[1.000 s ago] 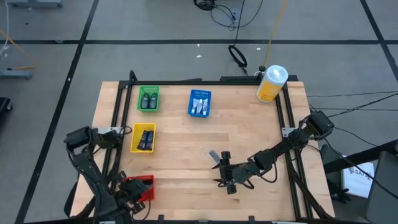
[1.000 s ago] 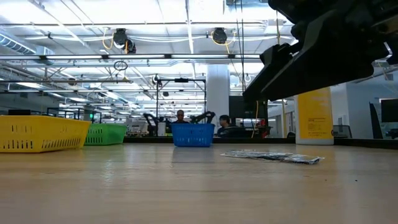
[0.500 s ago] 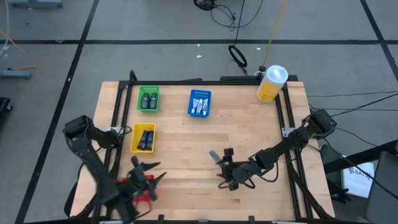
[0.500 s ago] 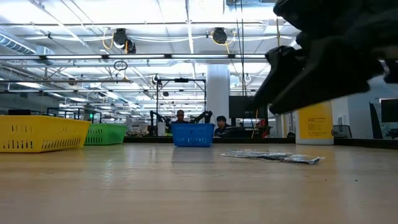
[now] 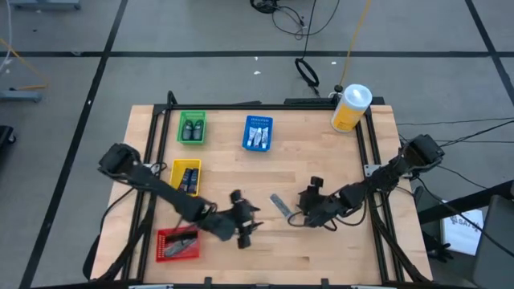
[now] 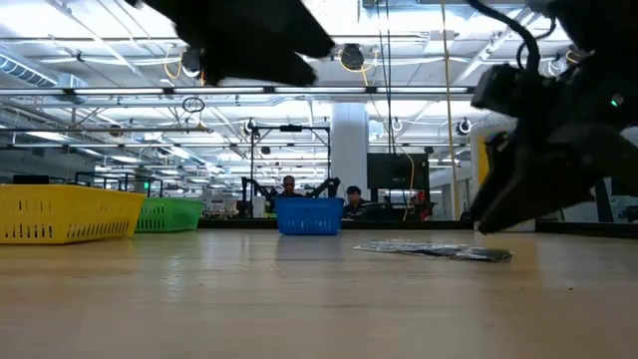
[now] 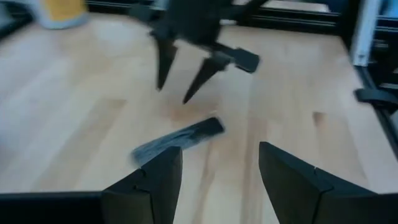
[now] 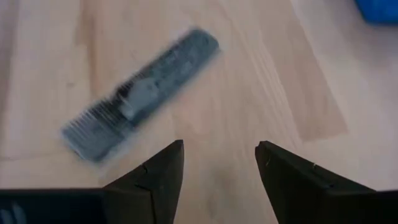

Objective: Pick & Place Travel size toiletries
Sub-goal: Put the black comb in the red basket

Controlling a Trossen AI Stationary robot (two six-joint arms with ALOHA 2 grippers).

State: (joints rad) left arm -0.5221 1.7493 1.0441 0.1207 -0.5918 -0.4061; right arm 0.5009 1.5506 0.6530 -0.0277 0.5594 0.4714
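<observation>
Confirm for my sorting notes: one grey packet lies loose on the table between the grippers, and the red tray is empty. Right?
Not quite. The high view shows the red tray already holds grey items. The packet does lie loose between the left gripper and right gripper.

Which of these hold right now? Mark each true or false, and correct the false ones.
1. The flat grey packet lies on the bare wooden table between the two grippers. True.
2. The right gripper is shut on the packet. False: its fingers stand apart, and the packet lies loose on the wood.
3. The small red tray holds something grey. True.
4. The big yellow canister with a white lid stands inside the small blue tray. False: it stands at the table's far right corner.
5. The left gripper is open. True.
</observation>
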